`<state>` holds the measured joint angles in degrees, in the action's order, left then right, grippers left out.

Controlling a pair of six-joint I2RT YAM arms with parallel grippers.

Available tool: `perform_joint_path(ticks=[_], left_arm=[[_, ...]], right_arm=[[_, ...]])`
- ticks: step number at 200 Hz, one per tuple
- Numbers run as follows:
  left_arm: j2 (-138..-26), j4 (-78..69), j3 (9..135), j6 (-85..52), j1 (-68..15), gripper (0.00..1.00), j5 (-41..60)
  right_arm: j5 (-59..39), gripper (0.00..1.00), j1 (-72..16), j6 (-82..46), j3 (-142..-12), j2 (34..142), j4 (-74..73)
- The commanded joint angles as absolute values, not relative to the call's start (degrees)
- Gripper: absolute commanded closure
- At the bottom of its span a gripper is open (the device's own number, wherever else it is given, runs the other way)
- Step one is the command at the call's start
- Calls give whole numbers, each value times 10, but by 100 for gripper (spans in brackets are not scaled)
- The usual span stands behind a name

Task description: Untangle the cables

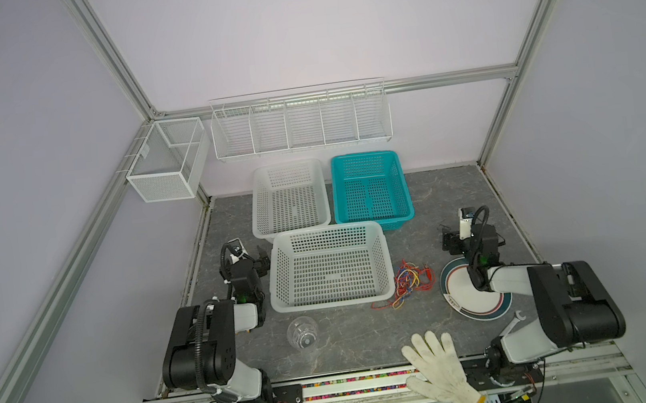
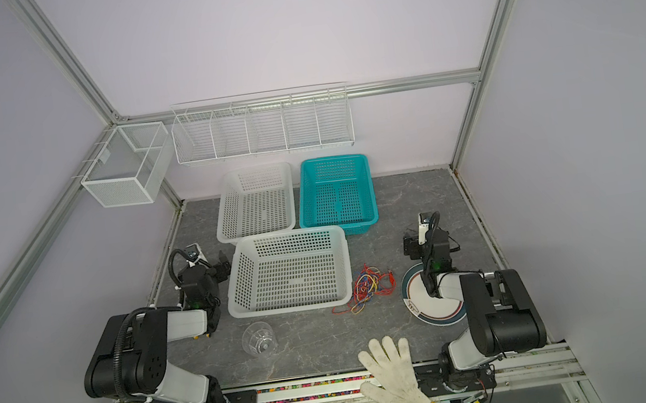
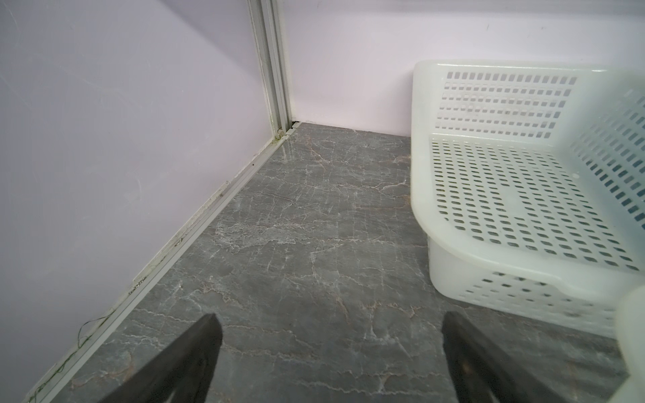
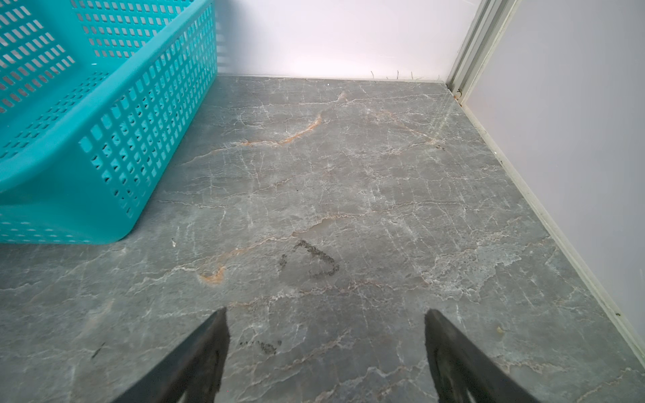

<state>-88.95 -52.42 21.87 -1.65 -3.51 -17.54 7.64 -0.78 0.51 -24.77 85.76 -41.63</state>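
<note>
Left gripper (image 1: 262, 260) spread wide, nothing between the fingers (image 3: 195, 349); wrist view shows the grey marble-pattern tabletop (image 3: 296, 226) under it. Smaller white perforated plastic basket (image 3: 488, 104) sits ahead of it and to its right; large white perforated plastic basket (image 1: 336, 302) is just beside it on its right, can't tell if touching. Right gripper (image 1: 450, 242) also wide open, holding nothing, over bare tabletop; teal perforated plastic basket (image 4: 104, 139) ahead of it and to its left, apart. The cables (image 1: 407, 284), a loose tangle of thin red, blue and yellow wires, lie flat on the tabletop behind the right gripper and to its left, near but not touching. They're between the large white basket's right wall and the round white plate with a dark rim band (image 1: 461, 302), one red strand trailing out toward the base side. From the left gripper they're well apart, on the far side of the large basket. Plate lies behind the right gripper, under that arm's forearm. Clear plastic cup (image 1: 303, 332) behind the left gripper, near the large basket's front edge. White knit glove (image 1: 437, 360) at the table's front edge, well behind the right gripper; silver open-end wrench (image 1: 518, 317) just beside the plate, partly hidden by the right arm.
</note>
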Motion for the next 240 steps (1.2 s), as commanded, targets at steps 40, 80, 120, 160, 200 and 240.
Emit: perform_joint_path(ticks=[40,80,120,160,200,240], left_arm=[[-864,-520,216,-17,-38,1,-178],[-782,-433,221,-29,-38,1,-201],[-691,-278,270,-56,-44,1,-182],[-617,-149,303,-84,-118,1,-170],[-587,-95,313,-139,-213,1,-103],[-602,-44,346,-117,-338,1,-121]], right_arm=[[100,11,-9,7,-266,844,-390],[117,11,-10,-12,-318,810,-246],[177,11,-22,-71,-373,748,-86],[154,11,-57,-109,-426,681,66],[62,3,-96,-137,-446,620,186],[47,4,-102,-174,-434,571,315]])
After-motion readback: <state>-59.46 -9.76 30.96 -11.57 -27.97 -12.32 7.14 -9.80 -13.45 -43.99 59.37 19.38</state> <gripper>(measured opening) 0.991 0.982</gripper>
